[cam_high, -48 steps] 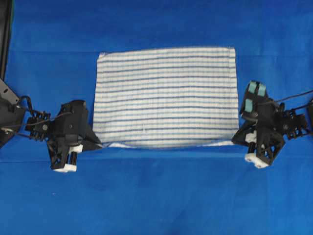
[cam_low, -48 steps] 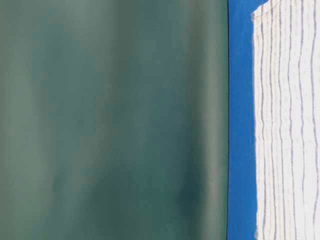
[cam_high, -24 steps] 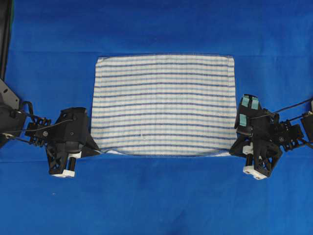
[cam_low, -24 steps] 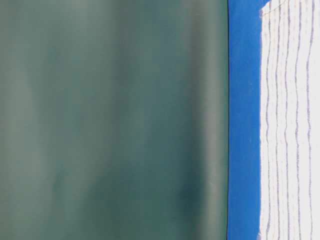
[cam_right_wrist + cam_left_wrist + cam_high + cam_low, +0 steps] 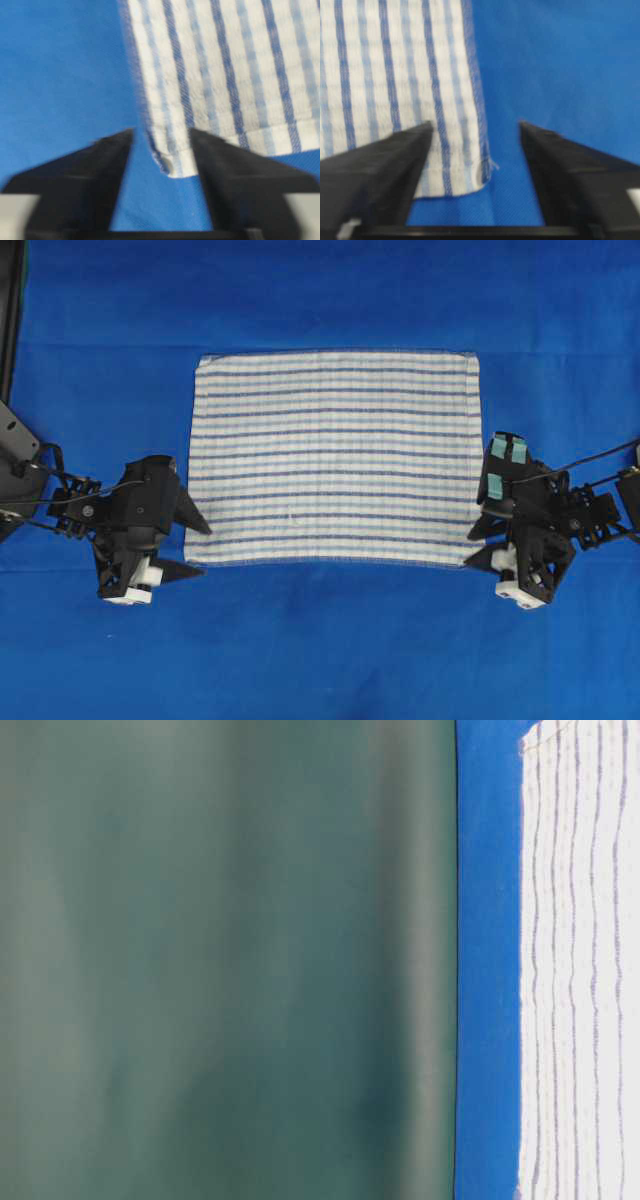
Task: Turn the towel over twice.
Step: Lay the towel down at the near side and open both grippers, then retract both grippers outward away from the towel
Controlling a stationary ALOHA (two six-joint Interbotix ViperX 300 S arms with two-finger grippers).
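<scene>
The towel (image 5: 335,455) was matt woven cloth with a coarse ribbed weave and stitched hem, the counter (image 5: 330,640) cover a finer matt blue fabric, and both hands' fingers (image 5: 375,170) smooth matt black plastic.

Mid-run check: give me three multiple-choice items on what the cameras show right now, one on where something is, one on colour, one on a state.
1. Where do the two grippers sit relative to the towel?
A. At its two near corners
B. Both over its middle
C. At its far edge

2. What colour are the towel's stripes?
A. Red
B. Blue
C. Green

3. How does the towel lie?
A. Bunched in a heap
B. Spread flat
C. Lifted off the table

Answers:
1 A: the left gripper and right gripper flank the near corners of the towel.
2 B: dark and light blue lines cross the white cloth.
3 B: it lies flat on the blue cloth, both grippers open.
</scene>
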